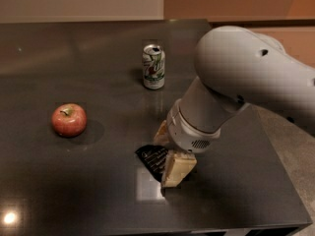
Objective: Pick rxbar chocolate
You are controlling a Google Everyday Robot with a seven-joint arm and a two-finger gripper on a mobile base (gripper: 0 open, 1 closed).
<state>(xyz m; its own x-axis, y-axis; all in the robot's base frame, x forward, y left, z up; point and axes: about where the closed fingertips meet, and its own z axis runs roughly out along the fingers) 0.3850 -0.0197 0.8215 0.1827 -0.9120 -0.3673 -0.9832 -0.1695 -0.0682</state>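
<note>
The rxbar chocolate (151,159) is a black wrapper with white text, lying on the dark table (74,191) near the front, right of the middle. My gripper (167,151) points down right over the bar's right part and hides that end. It sits at table height, and only the bar's left part shows beside it. The big grey arm (246,77) reaches in from the right.
A green and white soda can (153,66) stands upright behind the gripper. A red apple (69,119) lies at the left. The table's right edge (275,151) and front edge are close to the gripper.
</note>
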